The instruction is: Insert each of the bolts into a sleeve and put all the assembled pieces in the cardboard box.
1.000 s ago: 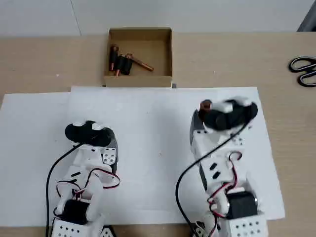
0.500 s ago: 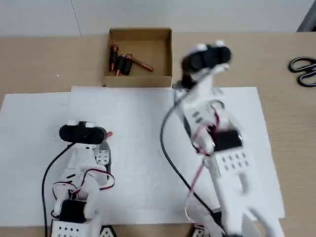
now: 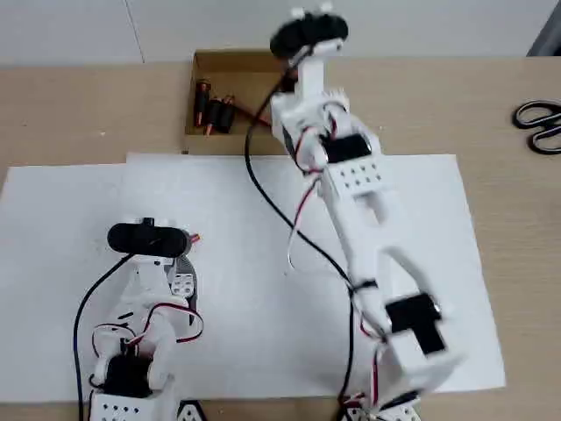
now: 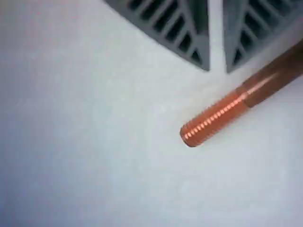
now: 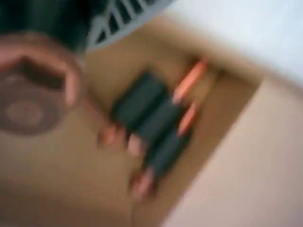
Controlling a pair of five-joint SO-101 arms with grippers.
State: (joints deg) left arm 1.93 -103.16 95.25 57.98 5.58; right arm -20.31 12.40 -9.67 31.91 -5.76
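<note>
The tan tabletop (image 3: 70,105) carries a white paper sheet (image 3: 254,263) under both arms. The right arm (image 3: 359,193) stretches far forward across the sheet, so that its claw (image 5: 66,52) hangs above the cardboard box (image 3: 228,145). That claw is closed on the held bolt (image 5: 26,101), whose round copper head faces the wrist camera. The blur hides whether it wears a sleeve. To the left of this claw, on the box floor, lie the assembled pieces (image 5: 151,118), dark sleeves with copper ends, bunched side by side toward the box wall farthest from the right arm.

The left arm (image 3: 149,281) is folded low over the sheet, well apart from the box. Its claw (image 4: 217,71) is all but closed, a thin slit between the grey fingers (image 4: 189,28), gripping nothing. Just beyond its tips a loose bolt (image 4: 222,113) lies flat on the paper, threaded end clear, outside the slit.

Scissors (image 3: 539,123) lie far out to the right claw's right.
</note>
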